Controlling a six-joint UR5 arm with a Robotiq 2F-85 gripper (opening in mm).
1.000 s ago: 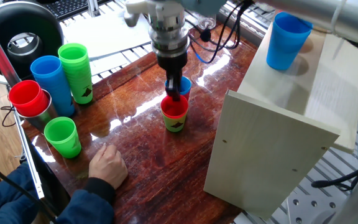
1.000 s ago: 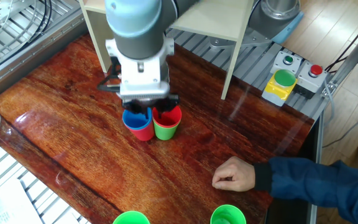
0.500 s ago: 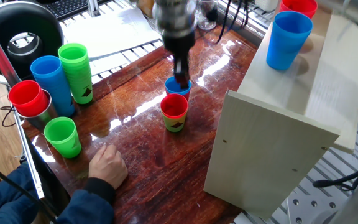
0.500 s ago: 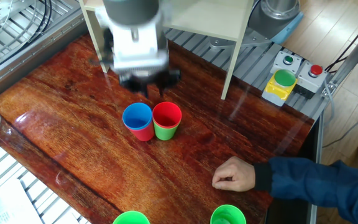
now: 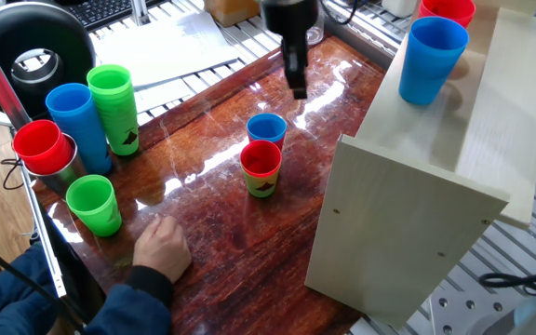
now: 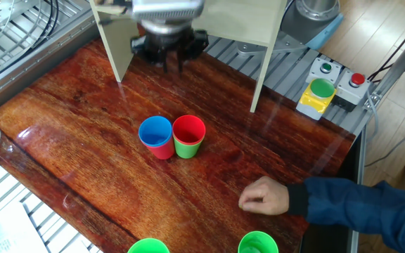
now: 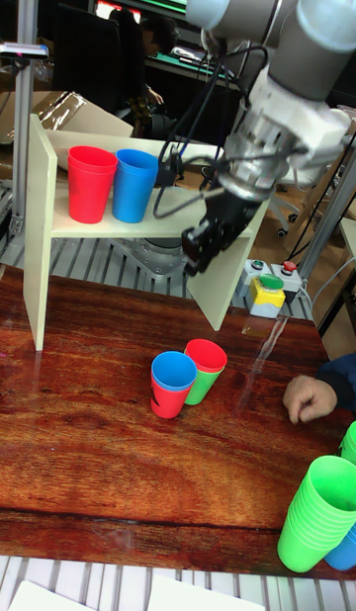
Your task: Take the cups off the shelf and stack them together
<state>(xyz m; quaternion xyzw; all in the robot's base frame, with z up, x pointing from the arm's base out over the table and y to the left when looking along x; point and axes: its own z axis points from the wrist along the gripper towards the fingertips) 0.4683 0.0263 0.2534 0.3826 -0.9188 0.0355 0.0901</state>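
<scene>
Two cups stand on the shelf [image 7: 40, 225]: a red cup [image 7: 90, 183] and a blue cup [image 7: 133, 184], also seen as the blue cup [image 5: 429, 60] and the red cup [image 5: 447, 9]. On the table stand two small stacks side by side, touching: a blue cup nested in a red one [image 6: 155, 137] and a red cup nested in a green one [image 6: 188, 136]. My gripper [image 5: 299, 90] hangs open and empty above the table, between these stacks and the shelf, fingers pointing down.
At the table's left end stand a tall green stack [image 5: 114, 107], a blue cup [image 5: 77, 123], a red cup in a metal cup [image 5: 41, 147] and a green cup [image 5: 94, 205]. A person's hand [image 5: 162, 247] rests near the front edge. A button box [image 6: 322, 91] sits beside the shelf.
My gripper let go of the red cup in the green one, rose, and moved away toward the shelf. The two table stacks stayed put.
</scene>
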